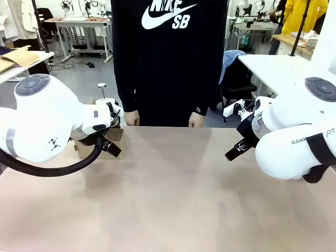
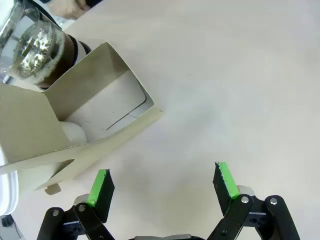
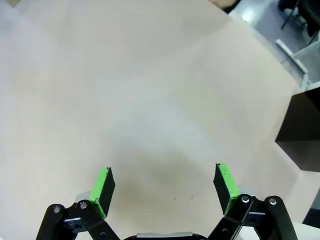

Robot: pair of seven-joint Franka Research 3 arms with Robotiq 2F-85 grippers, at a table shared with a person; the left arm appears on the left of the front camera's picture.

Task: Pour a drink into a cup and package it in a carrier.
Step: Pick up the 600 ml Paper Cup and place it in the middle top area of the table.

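START OF THE DRINK JOB: both arms hang over the pale beige table [image 1: 168, 210] w/ nothing in hand. The left end effector [image 2: 162, 172] has its green pads spread wide over bare tabletop, just beside the low brown cardboard carrier [image 2: 30, 130]; the right end effector [image 3: 162, 172] is likewise spread wide & empty, over bare table near a black box [image 3: 300, 130]. The drink [image 2: 54, 56], a dark brown liquid, sits in a clear glass press jug [image 2: 27, 37] w/ a steel lid, on the far side of the carrier from the left end effector, close against the cardboard; in the front view its plunger knob [image 1: 102, 85] pokes up behind the left arm. A person in a black sweatshirt stands at the far side, both hands [image 1: 132, 118] at the table edge. A white curved edge [image 2: 75, 131] shows under the carrier's flap; can't tell if that's the paper cup.

Judging by this, no pour has begun; the step in hand looks like the first reach. The next move prob. calls for the left arm to swing past the carrier & close on the jug w/o knocking the cardboard; a cup must stand upright & clear before any tilt.
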